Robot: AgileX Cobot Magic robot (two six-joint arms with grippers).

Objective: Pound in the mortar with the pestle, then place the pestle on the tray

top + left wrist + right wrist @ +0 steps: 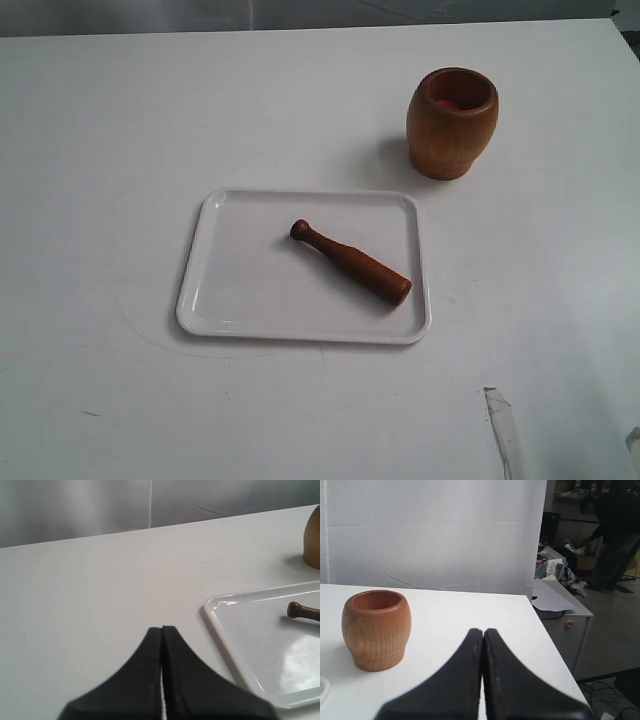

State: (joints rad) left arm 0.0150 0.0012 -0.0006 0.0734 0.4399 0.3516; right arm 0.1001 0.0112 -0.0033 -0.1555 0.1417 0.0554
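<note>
The dark reddish-brown pestle (351,262) lies slantwise inside the white tray (215,305), knobbed handle toward the far left. The brown wooden mortar (452,122) stands upright beyond the tray's right corner, reddish inside. In the left wrist view my left gripper (162,629) is shut and empty over bare table, beside the tray (225,630), with the pestle's knob (296,609) at the edge. In the right wrist view my right gripper (483,631) is shut and empty, with the mortar (376,629) standing apart from it. Neither gripper shows in the exterior view.
The white table (110,150) ends well to the right of the mortar in the right wrist view, with a drop to the floor and office clutter (560,575) beyond. A translucent strip (502,425) lies at the table's near right.
</note>
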